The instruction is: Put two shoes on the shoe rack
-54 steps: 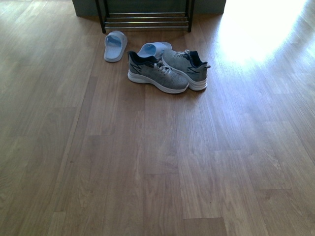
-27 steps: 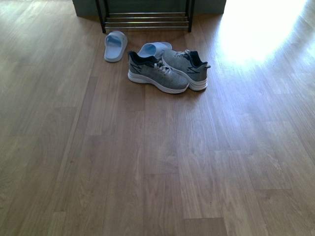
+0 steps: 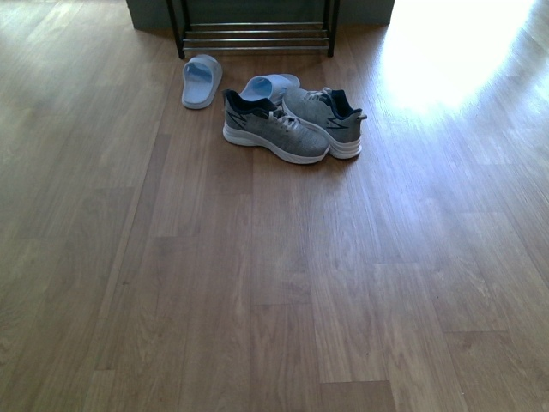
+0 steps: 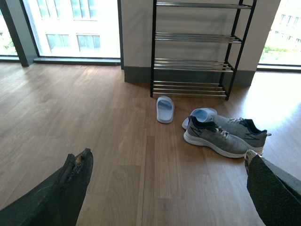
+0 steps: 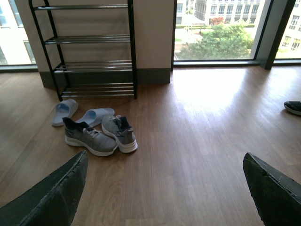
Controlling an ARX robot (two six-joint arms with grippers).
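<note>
1. Grey knit sneakers [image 3: 274, 130] lie on the wood floor [image 3: 274, 300] exactly where the front view showed them a second ago and half a second ago. The pale blue slides [image 3: 202, 80] and the shoe rack [image 3: 255, 34] show no shift either.
2. Reading: nothing has changed, so no step of the task is under way. All four shoes are on the floor, and the rack shelves that show in both wrist views are bare.
3. Left gripper [image 4: 165, 157]: fingers spread wide, nothing between them. Right gripper [image 5: 165, 159]: likewise wide apart and holding nothing.
4. Location: the two sneakers touch one another, a little in front of the rack's lowest shelf. The slides lie between them and the rack, one partly hidden behind the sneakers.
5. Relative to the claws: both grippers hang well apart from the shoes, and neither arm shows in the front view. The pair sits ahead of the robot, roughly midway between its arms.
6. Judgement: either arm needs a long forward reach before any grasp is possible.
</note>
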